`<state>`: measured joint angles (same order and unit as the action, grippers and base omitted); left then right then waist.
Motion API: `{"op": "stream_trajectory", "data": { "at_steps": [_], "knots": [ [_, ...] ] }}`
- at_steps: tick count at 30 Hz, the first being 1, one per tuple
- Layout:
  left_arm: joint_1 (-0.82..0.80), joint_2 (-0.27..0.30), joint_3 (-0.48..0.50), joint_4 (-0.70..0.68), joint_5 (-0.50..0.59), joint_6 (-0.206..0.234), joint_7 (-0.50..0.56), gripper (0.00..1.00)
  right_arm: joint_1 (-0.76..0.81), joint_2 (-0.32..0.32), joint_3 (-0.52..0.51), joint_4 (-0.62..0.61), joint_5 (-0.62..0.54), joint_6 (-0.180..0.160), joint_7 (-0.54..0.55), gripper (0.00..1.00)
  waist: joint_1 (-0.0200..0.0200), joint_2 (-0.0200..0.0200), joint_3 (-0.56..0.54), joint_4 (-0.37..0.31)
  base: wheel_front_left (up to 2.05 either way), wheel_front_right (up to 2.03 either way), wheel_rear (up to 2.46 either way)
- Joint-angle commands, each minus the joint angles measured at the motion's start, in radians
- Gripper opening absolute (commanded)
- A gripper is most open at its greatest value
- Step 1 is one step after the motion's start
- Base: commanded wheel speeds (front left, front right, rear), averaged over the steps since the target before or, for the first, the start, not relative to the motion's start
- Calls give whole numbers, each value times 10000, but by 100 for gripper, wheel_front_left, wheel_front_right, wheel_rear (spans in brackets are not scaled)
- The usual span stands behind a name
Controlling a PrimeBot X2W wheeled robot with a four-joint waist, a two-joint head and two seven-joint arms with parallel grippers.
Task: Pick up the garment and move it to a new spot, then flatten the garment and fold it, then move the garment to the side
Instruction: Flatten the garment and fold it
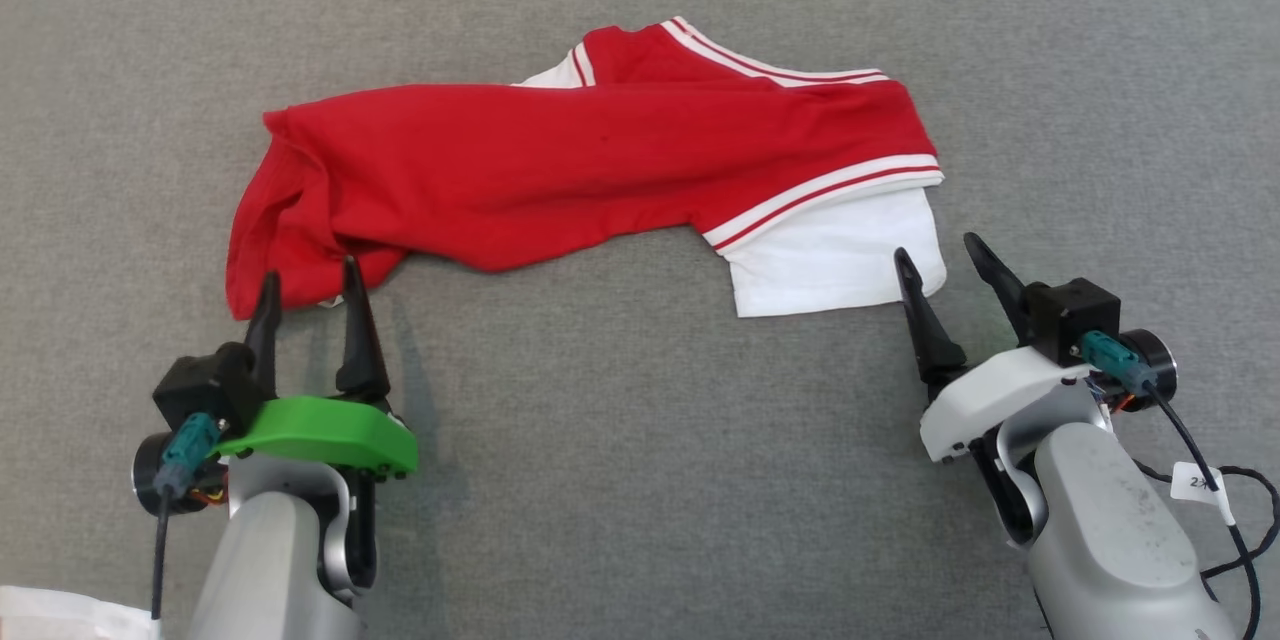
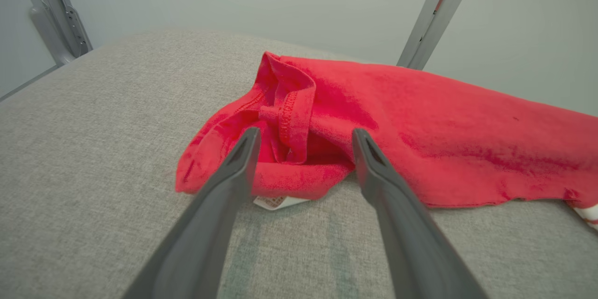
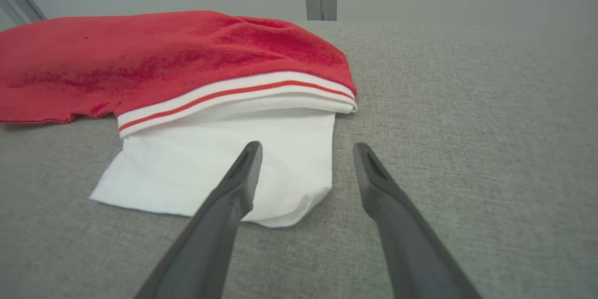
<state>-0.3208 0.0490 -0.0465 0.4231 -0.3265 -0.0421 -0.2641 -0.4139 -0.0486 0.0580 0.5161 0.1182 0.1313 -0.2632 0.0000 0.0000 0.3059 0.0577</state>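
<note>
The garment [image 1: 560, 170] is a red shirt with white sleeves and red-and-white striped trim, lying folded in a long band across the grey surface. Its bunched red end [image 2: 289, 140] sits just beyond my left gripper [image 1: 308, 280], which is open with nothing between its fingers. A white sleeve [image 1: 835, 265] sticks out at the garment's right end. My right gripper [image 1: 938, 255] stands open at that sleeve's near corner [image 3: 280, 187], holding nothing.
The grey fabric surface [image 1: 640, 480] runs all around the garment. A white cloth corner [image 1: 60, 615] shows at the lower left edge of the head view. Metal frame posts [image 2: 434, 14] stand behind the surface.
</note>
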Motion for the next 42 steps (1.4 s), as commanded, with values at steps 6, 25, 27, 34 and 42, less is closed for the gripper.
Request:
{"op": "stream_trajectory", "data": {
  "at_steps": [6,25,27,34,42],
  "knots": [
    [437,45,-905,-164,-350,242,0,100,-451,-34,-301,2246,-338,-9,59,0,0,0,-16,679,0,0,0],
    [1487,43,-2111,63,70,73,-2,100,946,-204,-3188,248,-844,-14,-10,100,0,0,-941,-217,0,0,0],
    [1454,43,-2244,85,96,82,0,100,968,-131,-3089,65,-796,-14,-10,100,0,0,-863,-280,0,0,0],
    [927,41,-2457,324,230,494,-1,100,796,-41,-2662,-353,-556,-14,-10,100,0,0,-354,-515,0,0,0],
    [520,43,-2485,708,203,1047,-1,100,827,-45,-2334,-326,-355,-14,-10,100,0,0,-70,-700,0,0,0]
  ]
}}
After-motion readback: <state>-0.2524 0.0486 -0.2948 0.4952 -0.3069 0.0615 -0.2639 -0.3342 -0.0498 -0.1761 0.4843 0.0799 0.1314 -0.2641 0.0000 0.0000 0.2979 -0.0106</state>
